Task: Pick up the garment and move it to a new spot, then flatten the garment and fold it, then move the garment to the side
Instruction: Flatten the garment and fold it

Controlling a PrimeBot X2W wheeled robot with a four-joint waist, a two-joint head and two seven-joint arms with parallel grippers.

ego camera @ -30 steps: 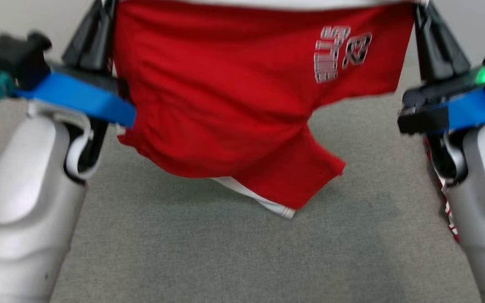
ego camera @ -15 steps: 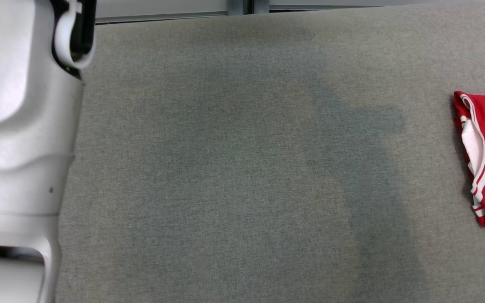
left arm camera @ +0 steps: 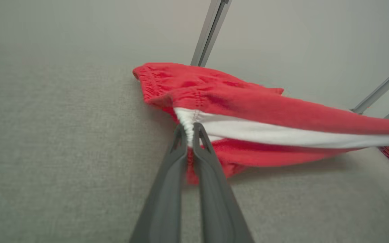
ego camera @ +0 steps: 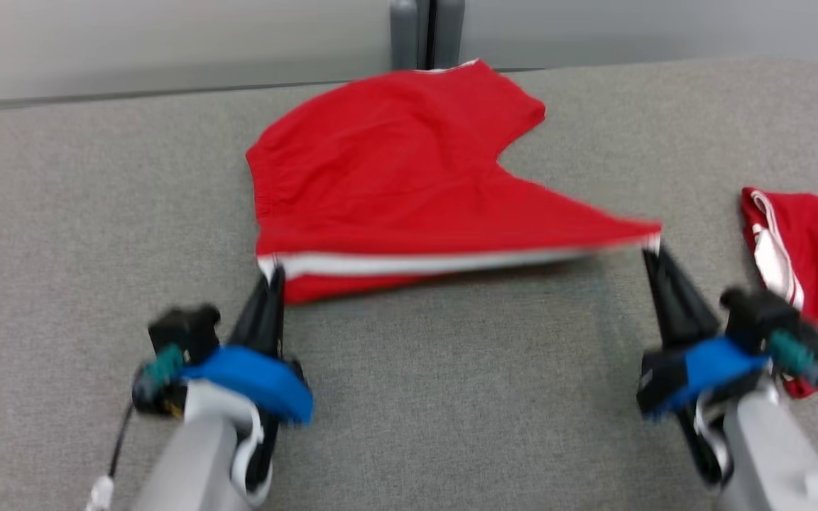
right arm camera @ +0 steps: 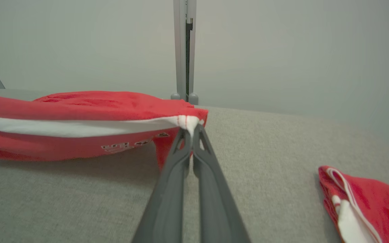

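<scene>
I have left claw (ego camera: 275,275) and right claw (ego camera: 647,250) clamped on the garment (ego camera: 395,170) hem, body lying by the tabletop (ego camera: 451,411) far edge; uneven pull may slip a thin corner grip.

The garment (ego camera: 395,177) no longer hangs high between raised arms. Most of it now lies on the table (ego camera: 451,397) beyond the fingertips, with its white-banded edge stretched from the left gripper (ego camera: 272,273) to the right gripper (ego camera: 650,252). Both are now low, and the print (right arm camera: 130,145) now faces down by the right one.
</scene>
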